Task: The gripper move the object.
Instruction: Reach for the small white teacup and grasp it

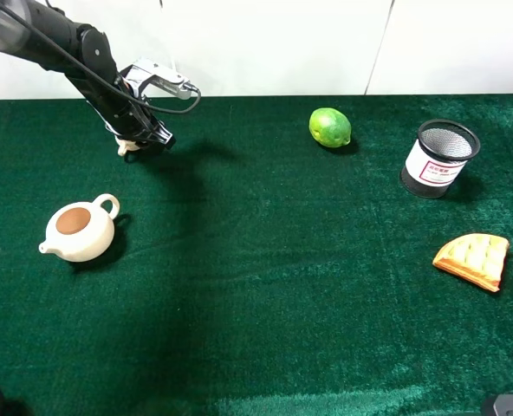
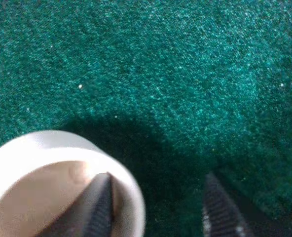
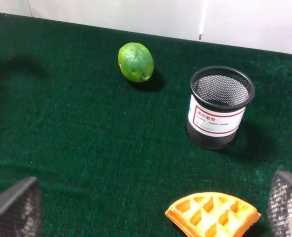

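The small cream cup (image 1: pixel 127 146) stands at the far left of the green table, mostly hidden under my left gripper (image 1: pixel 146 137). In the left wrist view the cup (image 2: pixel 47 153) is seen from above. One black finger (image 2: pixel 97 207) reaches inside its rim, and the other finger (image 2: pixel 219 210) is outside, well apart from the cup wall. The left gripper (image 2: pixel 158 205) is open and does not clamp the cup. My right gripper (image 3: pixel 152 205) is open and empty, with its mesh-textured fingers at the edges of its view.
A cream teapot (image 1: pixel 79 230) with a brown lid sits nearer the front on the left. A green lime (image 1: pixel 329 126), a black mesh pen holder (image 1: pixel 440 157) and an orange waffle piece (image 1: pixel 474 258) lie on the right side of the green cloth (image 1: pixel 265 286).
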You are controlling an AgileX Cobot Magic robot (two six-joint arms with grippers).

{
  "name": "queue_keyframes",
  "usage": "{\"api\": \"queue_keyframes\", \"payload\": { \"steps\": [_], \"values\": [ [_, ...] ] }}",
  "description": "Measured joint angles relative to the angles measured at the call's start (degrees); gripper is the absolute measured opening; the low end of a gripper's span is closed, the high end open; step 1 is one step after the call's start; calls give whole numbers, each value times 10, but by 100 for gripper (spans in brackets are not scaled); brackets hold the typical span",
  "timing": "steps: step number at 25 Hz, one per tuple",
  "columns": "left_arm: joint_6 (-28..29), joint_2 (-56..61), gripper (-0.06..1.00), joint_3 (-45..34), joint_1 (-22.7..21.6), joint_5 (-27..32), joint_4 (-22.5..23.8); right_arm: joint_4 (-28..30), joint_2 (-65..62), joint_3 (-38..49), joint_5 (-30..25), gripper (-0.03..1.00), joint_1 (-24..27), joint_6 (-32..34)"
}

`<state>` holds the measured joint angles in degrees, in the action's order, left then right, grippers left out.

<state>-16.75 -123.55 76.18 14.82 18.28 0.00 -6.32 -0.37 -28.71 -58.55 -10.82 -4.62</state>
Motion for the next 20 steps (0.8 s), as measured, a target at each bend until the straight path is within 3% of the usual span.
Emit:
{"api": "queue_keyframes", "payload": {
  "steps": [13, 20],
  "values": [
    [0, 1, 9, 0, -3, 3, 17, 0, 0, 0, 0, 69, 0, 0],
    [-1, 3, 6, 1, -7, 6, 27, 0, 0, 0, 0, 69, 0, 0]
  ]
}}
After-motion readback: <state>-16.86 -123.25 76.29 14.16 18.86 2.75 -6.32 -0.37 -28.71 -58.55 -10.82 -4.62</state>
